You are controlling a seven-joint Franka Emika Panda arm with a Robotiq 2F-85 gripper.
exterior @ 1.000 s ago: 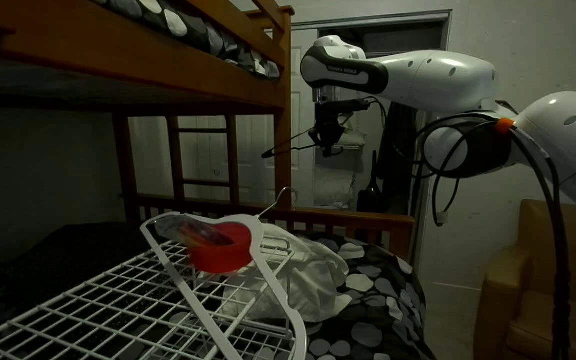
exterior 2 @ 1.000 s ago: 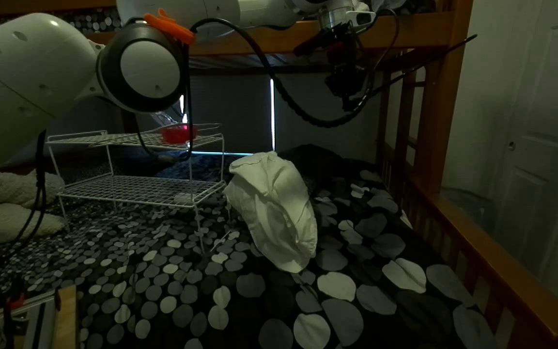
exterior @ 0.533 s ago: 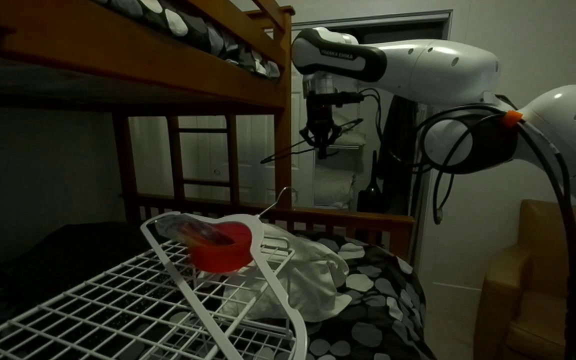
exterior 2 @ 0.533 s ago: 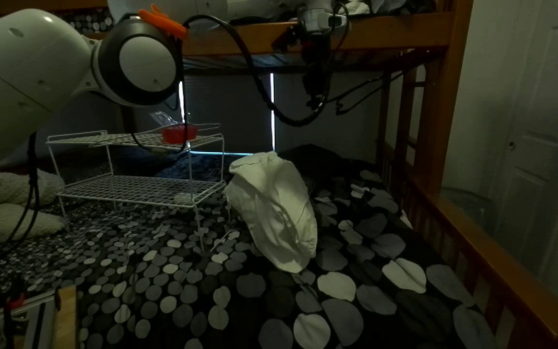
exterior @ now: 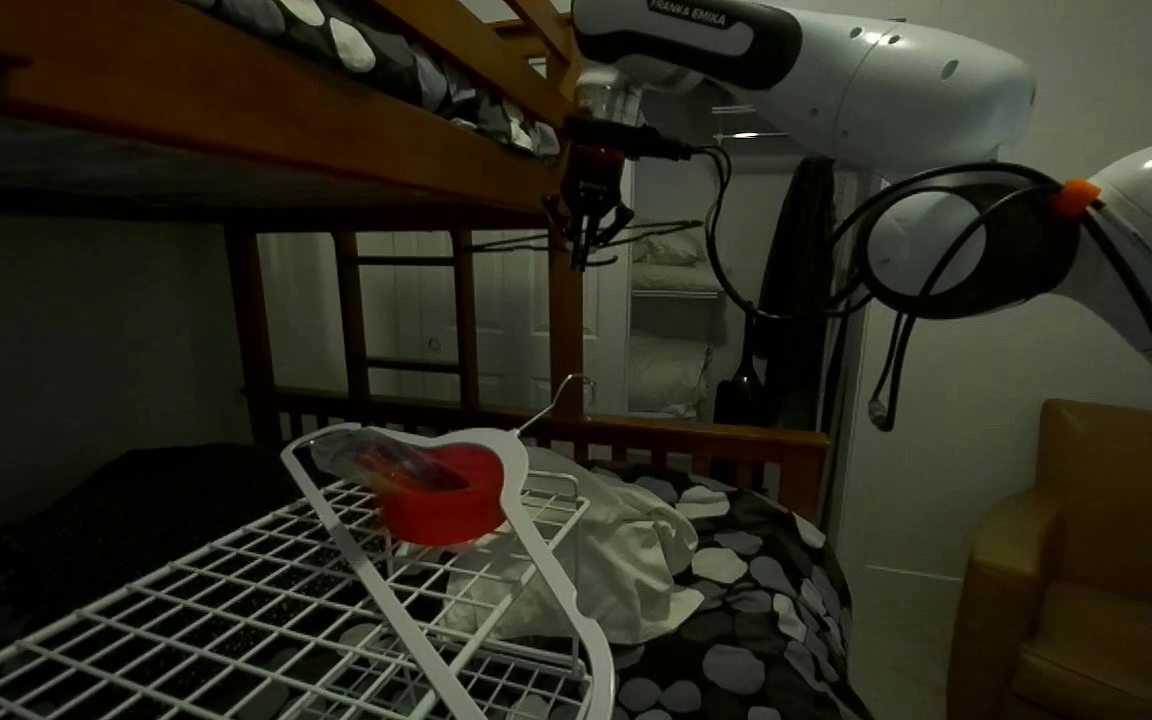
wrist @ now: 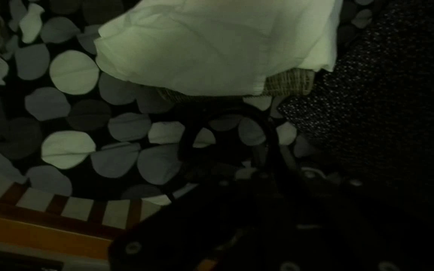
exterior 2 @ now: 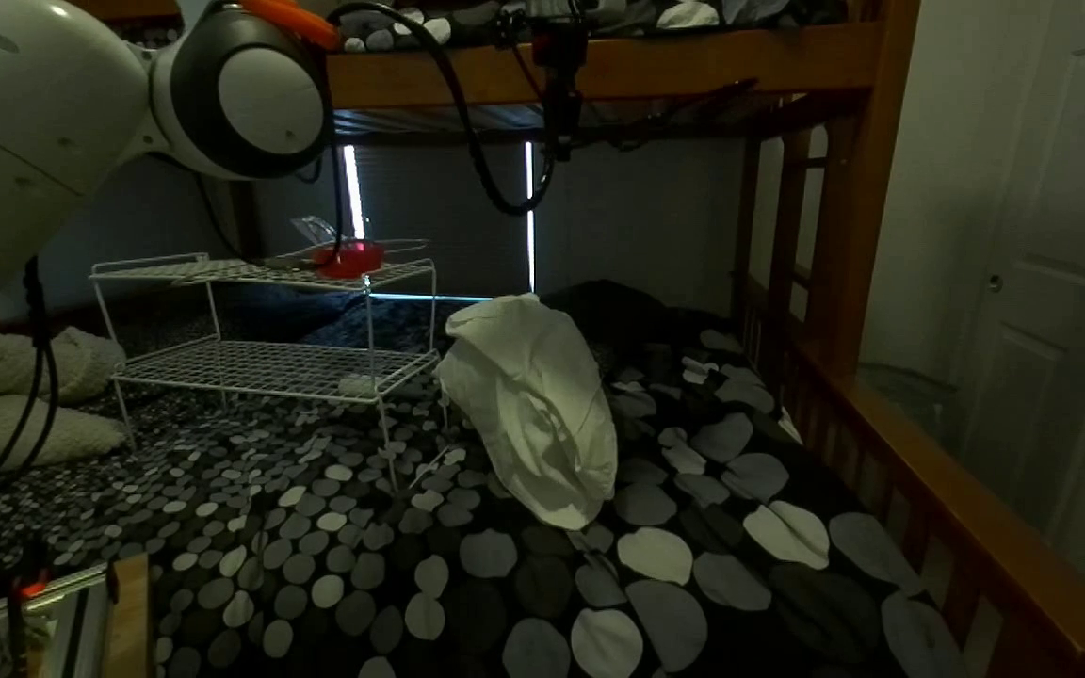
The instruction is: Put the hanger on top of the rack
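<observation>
In an exterior view, the claw (exterior: pixel 582 260) hangs high, clenched on a black hanger (exterior: pixel 651 235) whose ends stick out to both sides, nearly level. The white wire rack (exterior: pixel 266 585) lies well apart, nearer the camera; on it are a white hanger (exterior: pixel 514 480), its metal hook (exterior: pixel 543 411) raised, and a red container (exterior: pixel 451 512). The load should pass above both.

In an exterior view, the rack stands on the polka-dot surface (exterior 2: pixel 505 584) beside a draped white cloth (exterior 2: pixel 533 414). The claw is much higher, to the right, before the upper bunk's rail (exterior 2: pixel 721 66); how near, I cannot tell. The step looks like a sideways carry: keep off that rail and descend only once over the grid.

In the wrist view, what is probably the black hanger's hook (wrist: pixel 236 109) arcs toward the white cloth; the jaws are too dark to read. Lay hook and bar down together, let the wires take the weight, then release gently: a caught hook could drag the hanger back off.
</observation>
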